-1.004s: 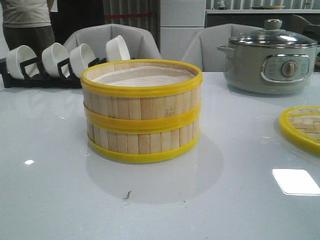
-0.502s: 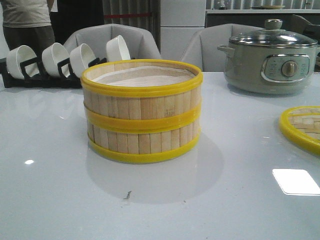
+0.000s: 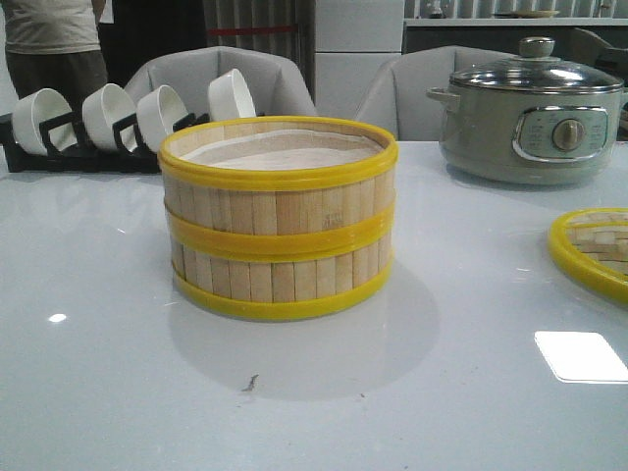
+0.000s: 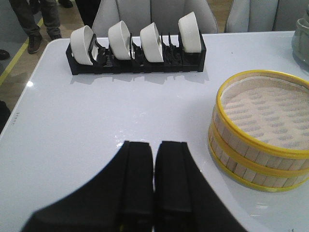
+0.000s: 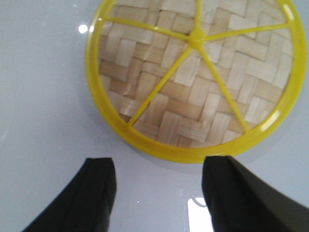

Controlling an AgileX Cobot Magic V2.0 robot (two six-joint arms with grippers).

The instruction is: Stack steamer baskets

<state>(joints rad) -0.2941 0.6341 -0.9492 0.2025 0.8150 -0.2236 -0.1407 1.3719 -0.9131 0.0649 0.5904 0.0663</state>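
Steamer baskets stacked on bench. Left gripper jaws pressed together, baskets beside, bowl rack beyond. Right gripper jaws spread, woven lid just ahead.

The lid is running off the right edge in the front view, and in the right wrist view its far rim is getting cut away. The person behind the table is showing without head.
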